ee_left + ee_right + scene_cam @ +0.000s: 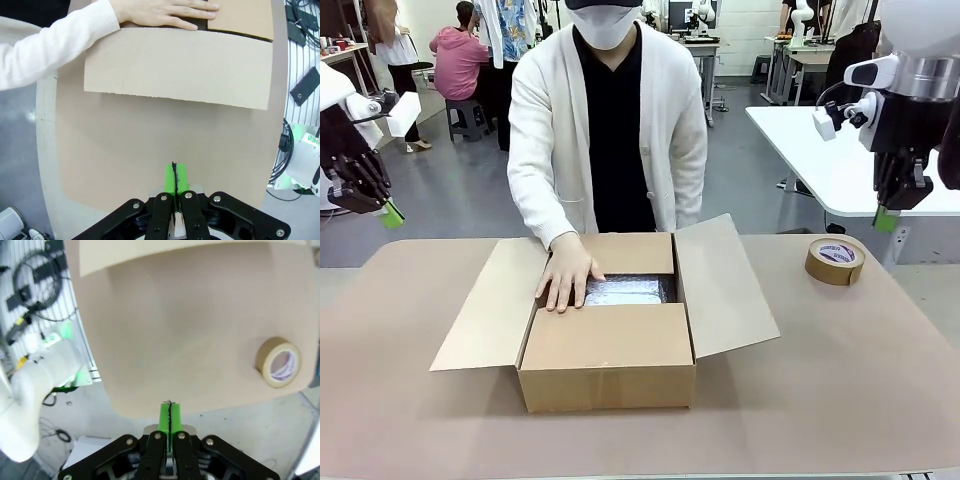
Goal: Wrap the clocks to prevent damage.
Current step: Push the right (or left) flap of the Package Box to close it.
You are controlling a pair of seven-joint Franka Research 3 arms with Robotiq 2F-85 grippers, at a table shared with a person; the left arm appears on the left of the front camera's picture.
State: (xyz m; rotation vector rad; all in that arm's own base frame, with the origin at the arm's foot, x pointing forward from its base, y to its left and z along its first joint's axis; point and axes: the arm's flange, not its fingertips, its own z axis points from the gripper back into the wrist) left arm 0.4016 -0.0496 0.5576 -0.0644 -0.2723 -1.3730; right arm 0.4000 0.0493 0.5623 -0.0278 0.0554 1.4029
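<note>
Front view: a cardboard box (610, 355) sits in the middle of the table (840, 380) with its left and right flaps spread open and its near flap folded over the top. Inside, toward the far side, lies a silvery wrapped bundle (625, 291) (what it encloses cannot be told through the wrap). The person at the far side rests one hand (567, 275) flat on the folded-in flaps at the left of the opening, touching the box's edge. A tape roll (835, 260) lies flat on the table to the far right, well apart from the box.

The left gripper (390, 214) hangs above the table's left edge, fingers pressed together with nothing between them; in its wrist view the green pads (170, 179) meet along a thin dark line. The right gripper (886, 219) hangs above the far right edge, near the tape roll, its fingers likewise together and empty.
</note>
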